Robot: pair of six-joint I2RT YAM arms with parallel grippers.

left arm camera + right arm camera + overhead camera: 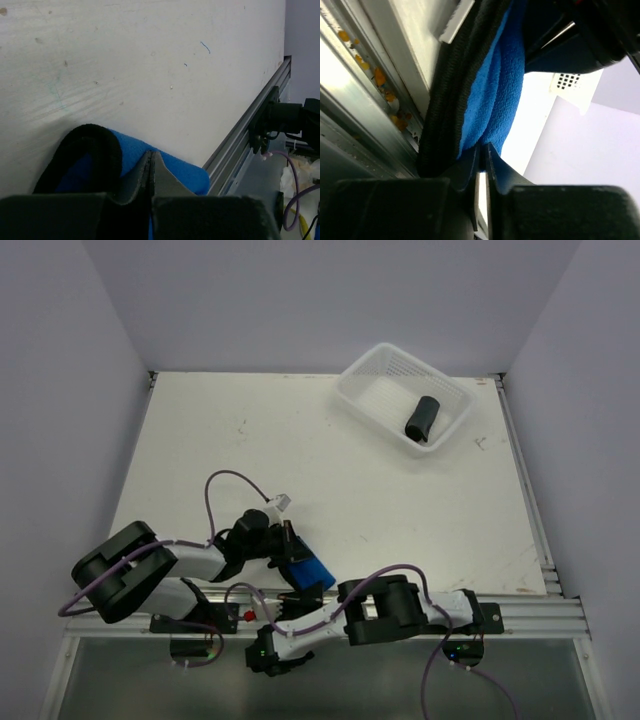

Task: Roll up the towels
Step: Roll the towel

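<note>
Blue towel (308, 571): left claw (151, 161) shut against it, right claw (482, 151) pinching it; dark roll (421, 418) in basket (368, 390).

The left arm (150, 570) reaches from its base on the left toward the middle, its wrist bent. The left gripper (289, 543) slants to the right, its jaws pressed together against the blue towel (308, 570). The right arm (390, 608) lies folded leftward, low along the near edge. The right gripper (306, 594) pinches the towel's near edge from below.
</note>
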